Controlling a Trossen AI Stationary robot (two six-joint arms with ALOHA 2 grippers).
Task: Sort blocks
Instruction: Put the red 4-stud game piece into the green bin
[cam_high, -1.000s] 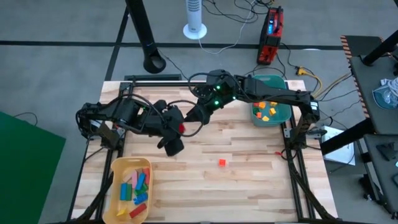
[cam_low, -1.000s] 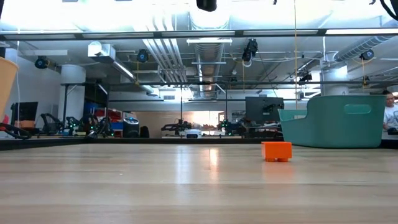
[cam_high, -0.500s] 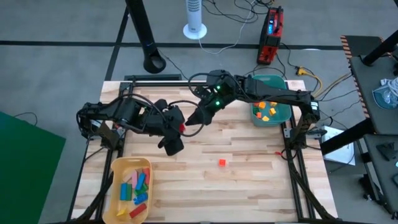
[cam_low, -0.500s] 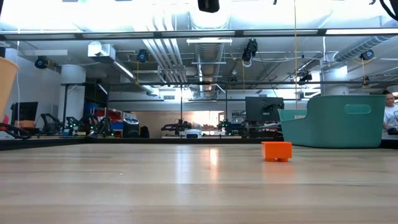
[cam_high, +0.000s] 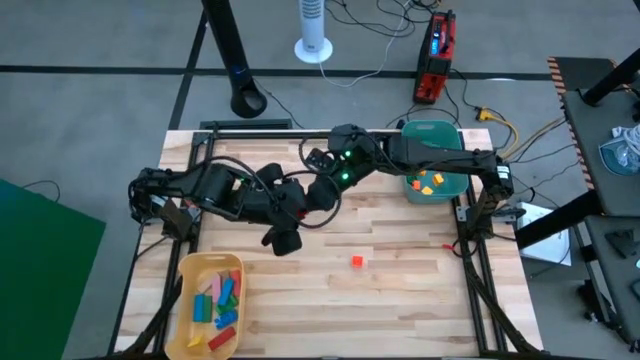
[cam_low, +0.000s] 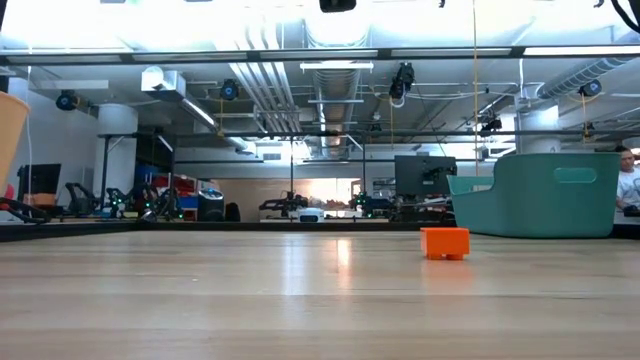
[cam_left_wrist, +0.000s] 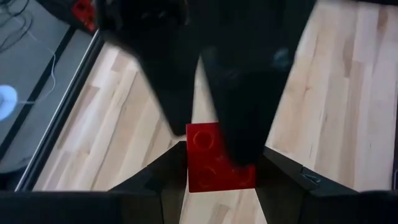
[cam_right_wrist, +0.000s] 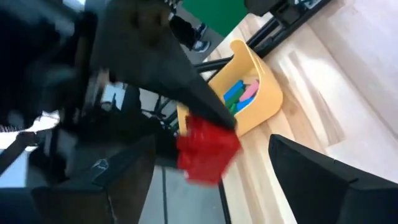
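The wooden table (cam_high: 400, 300) carries everything, and both dark arms reach in over it to meet in the air a little toward 11 o'clock from its centre, the left arm coming from 9 o'clock and the right arm from 2 o'clock, which reads as a handover staged midway because neither container sits within easy reach of both. The teal bin (cam_high: 437, 135) stands at the 1 o'clock corner beside the right arm's base and holds orange and yellow pieces, while the yellow tray (cam_high: 181, 290) lies at the 7 o'clock corner on the left arm's side with blue, pink, green and red blocks (cam_high: 222, 295) in it, so each arm seems to serve the container nearest to it. The left gripper (cam_left_wrist: 221, 155) is clamped on a red block (cam_left_wrist: 214, 162), its two fingers pressed to opposite faces with the studded top showing, held clear of the table. The right gripper (cam_right_wrist: 211, 186) faces it at close range with its fingers spread wide on either side of that block, touching it nowhere that the right wrist view shows, so it has hold of nothing. Its colour alone does not settle where the red block belongs, but the left arm is holding it out to the right gripper, on the teal bin's side. One small orange block (cam_high: 357, 261) lies alone on the bare wood toward 5 o'clock from the centre, well apart from both grippers, not yet sorted
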